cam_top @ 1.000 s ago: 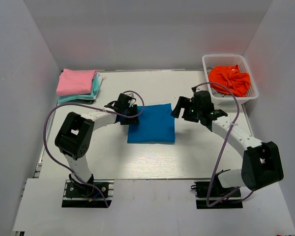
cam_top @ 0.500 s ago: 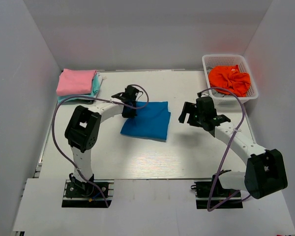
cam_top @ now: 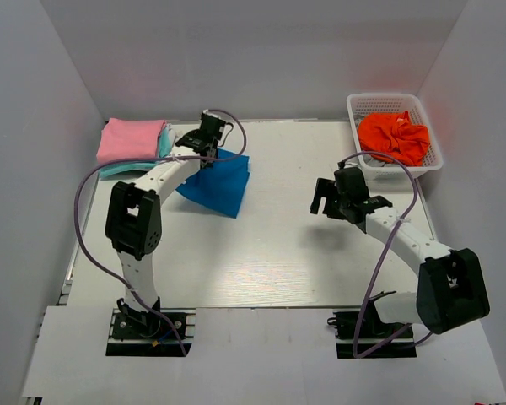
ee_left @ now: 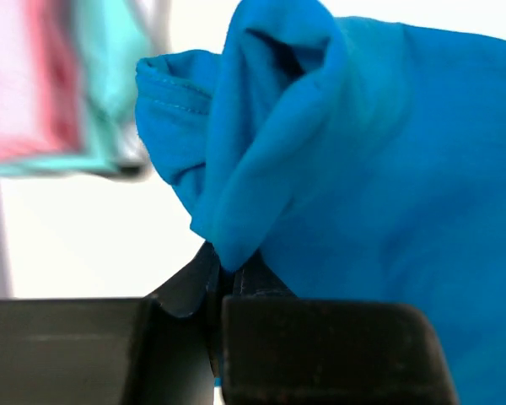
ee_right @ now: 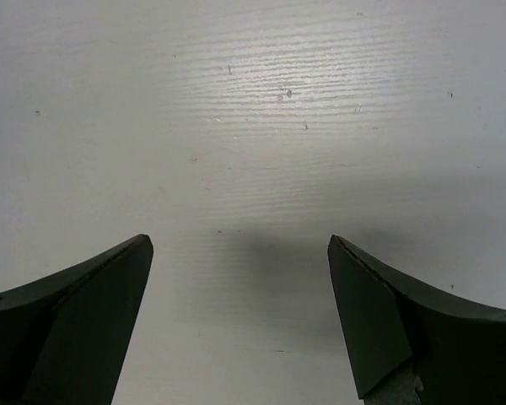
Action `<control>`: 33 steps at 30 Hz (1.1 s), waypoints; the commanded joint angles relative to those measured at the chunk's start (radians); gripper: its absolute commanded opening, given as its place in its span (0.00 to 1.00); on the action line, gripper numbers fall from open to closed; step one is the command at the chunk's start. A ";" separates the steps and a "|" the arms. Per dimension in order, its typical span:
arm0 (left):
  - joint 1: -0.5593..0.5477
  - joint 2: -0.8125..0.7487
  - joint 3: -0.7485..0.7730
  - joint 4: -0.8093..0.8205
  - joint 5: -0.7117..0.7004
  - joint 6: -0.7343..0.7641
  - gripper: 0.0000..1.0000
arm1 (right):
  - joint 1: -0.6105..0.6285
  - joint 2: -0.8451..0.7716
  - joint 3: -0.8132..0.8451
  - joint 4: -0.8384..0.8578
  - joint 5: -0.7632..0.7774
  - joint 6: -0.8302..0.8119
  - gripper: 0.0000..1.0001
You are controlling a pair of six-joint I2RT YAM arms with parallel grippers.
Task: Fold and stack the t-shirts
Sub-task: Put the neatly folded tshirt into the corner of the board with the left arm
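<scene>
The folded bright blue t-shirt (cam_top: 218, 181) lies at the back left of the table, its left edge lifted. My left gripper (cam_top: 207, 143) is shut on that edge; the left wrist view shows the blue fabric (ee_left: 337, 160) bunched between the closed jaws (ee_left: 221, 274). A folded pink t-shirt (cam_top: 131, 140) lies on a pale teal one (cam_top: 164, 152) at the far back left, just left of the gripper. The orange-red t-shirt (cam_top: 393, 136) sits crumpled in the white basket (cam_top: 357, 105). My right gripper (cam_top: 324, 199) is open and empty over bare table (ee_right: 240, 253).
The white lattice basket stands at the back right corner. White walls enclose the table on the left, back and right. Purple cables loop from both arms.
My left gripper has dragged the blue t-shirt from the table's middle toward the back left, near the pink and teal stack. My right gripper has drawn back to the right and is off the shirt.
</scene>
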 commanded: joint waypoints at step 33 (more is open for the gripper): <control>0.315 0.030 0.572 0.077 0.127 0.406 0.00 | -0.004 0.223 0.178 -0.033 -0.126 0.021 0.90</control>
